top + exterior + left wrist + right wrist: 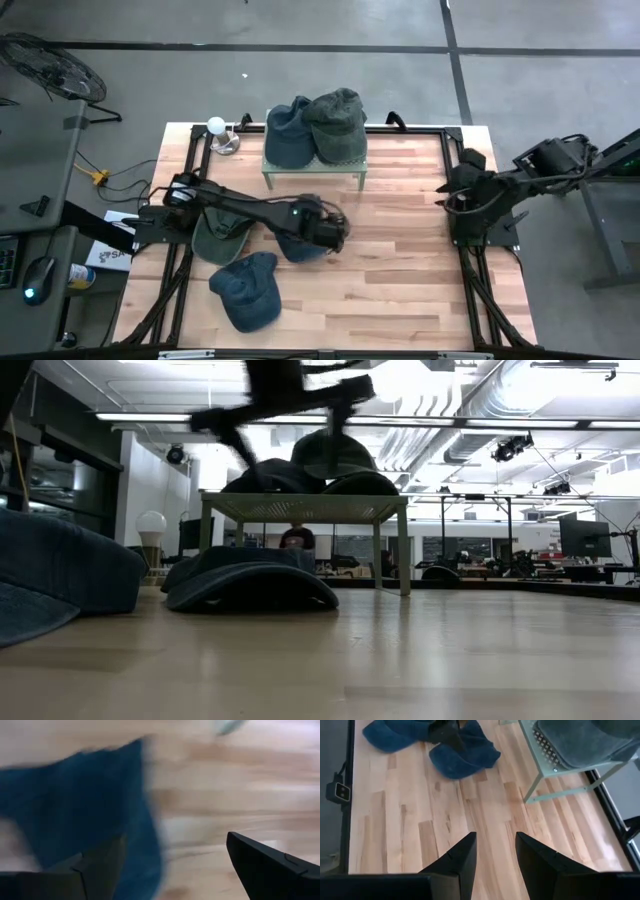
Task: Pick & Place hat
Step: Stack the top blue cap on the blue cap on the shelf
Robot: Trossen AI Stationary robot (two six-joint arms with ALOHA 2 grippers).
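Reaching out over the middle of the counter [400, 250], the left gripper [335, 232] hangs with its fingers [265, 865] spread wide and nothing between them; in the left wrist view one finger sits over blue cloth and the other over bare wood, so the jaws straddle the edge of the blue hat [300, 240] lying directly beneath; whether a finger touches the cloth cannot be told; that hat rests flat on the wood, partly covered by the arm in the high view, and the right wrist view shows it as a rumpled blue shape [462, 757] with the dark gripper above it; just beside it, toward the left arm's base, lies a green hat [218, 235], also partly under the arm; nearer the counter's front edge sits a second blue hat [247, 290], apart from the gripper and clear of the arm; behind the gripper stands a small pale-green stand [314, 170] carrying two more hats, a blue one [288, 132] and a grey-green one [338, 122], side by side and touching; a white bulb [217, 127] stands near the stand's left end; the right gripper [492, 852] waits at the counter's right edge, fingers partly apart and holding nothing.
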